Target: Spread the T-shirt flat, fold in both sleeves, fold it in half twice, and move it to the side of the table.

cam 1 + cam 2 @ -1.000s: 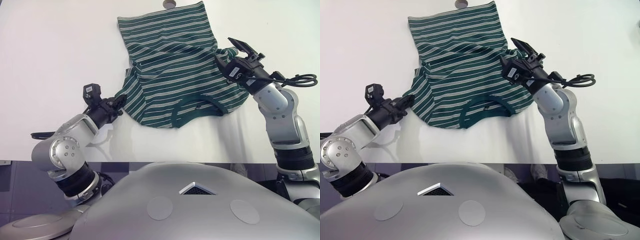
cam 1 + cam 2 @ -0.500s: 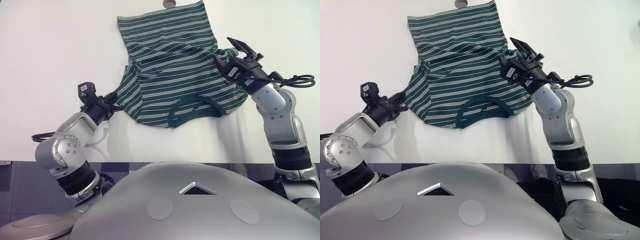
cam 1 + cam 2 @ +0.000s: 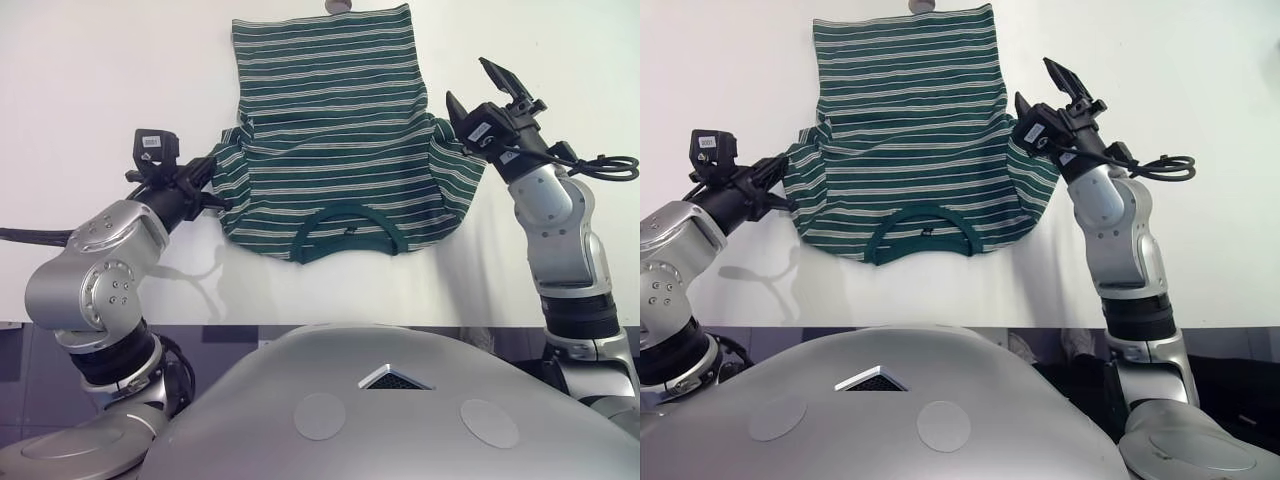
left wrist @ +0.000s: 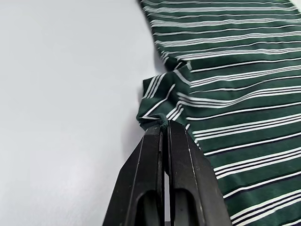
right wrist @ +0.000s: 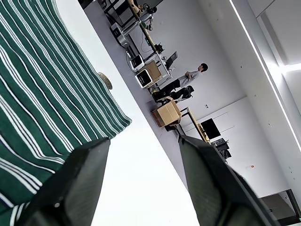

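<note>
White tabletop [image 3: 100, 90] stretches across both head views, and on it we see the green T-shirt with white stripes [image 3: 335, 140] lying near the middle, reaching to the far edge. Its body is spread fairly flat, with the hem [image 3: 320, 22] at the far side and the collar [image 3: 347, 225] on the side nearest the robot. The left sleeve [image 3: 228, 160] is bunched and drawn out sideways, and the right sleeve [image 3: 452, 165] is rumpled and tucked in against the body of the shirt. The left gripper [image 4: 164, 126] sits low over the table at the shirt's left side. Its two fingers are pressed together with no gap, pinching the crumpled edge of the left sleeve. From that pinch the cloth fans out in small folds. The right gripper [image 3: 476, 90] is raised beside the shirt's right shoulder with its fingers spread wide apart and nothing between them. In the head views its lower finger overlaps the edge of the cloth, but we cannot tell whether it touches. A small grey round object [image 3: 338, 6] lies at the table's far edge, just beyond the hem. Past the table, the right wrist view takes in a room with desks, cardboard boxes [image 5: 167, 113] and monitors.
</note>
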Robot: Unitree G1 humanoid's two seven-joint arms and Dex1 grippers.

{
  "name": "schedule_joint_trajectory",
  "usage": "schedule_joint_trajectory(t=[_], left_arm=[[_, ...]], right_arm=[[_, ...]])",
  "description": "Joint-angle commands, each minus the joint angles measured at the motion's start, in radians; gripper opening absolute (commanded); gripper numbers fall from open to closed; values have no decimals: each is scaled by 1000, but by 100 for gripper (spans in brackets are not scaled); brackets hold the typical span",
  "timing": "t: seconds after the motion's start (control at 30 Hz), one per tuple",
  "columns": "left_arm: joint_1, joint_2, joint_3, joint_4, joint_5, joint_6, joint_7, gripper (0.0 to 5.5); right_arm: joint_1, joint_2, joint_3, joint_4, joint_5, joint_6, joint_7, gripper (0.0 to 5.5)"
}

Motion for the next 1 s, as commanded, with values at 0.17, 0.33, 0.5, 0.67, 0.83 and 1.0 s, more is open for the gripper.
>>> schedule_joint_trajectory(t=[0.17,0.33,0.5,0.67,0.83,1.0], left_arm=[[-34,-5,-125,-47,-93,90,-62,4],[-39,-36,-223,-7,-87,106,-37,4],[-102,-50,-285,35,-84,73,-37,74],[-139,89,-369,33,-35,-46,-96,153],[-181,82,-376,74,137,-431,-57,158],[-109,8,-349,113,197,-605,-5,158]], right_arm=[[-43,10,12,7,-9,15,14,272],[-57,13,29,2,-8,13,25,272],[-68,4,20,2,1,3,27,272],[-73,59,-50,-29,29,24,-59,272],[179,381,-290,-207,349,209,-212,317],[387,544,-375,-196,528,299,-258,344]])
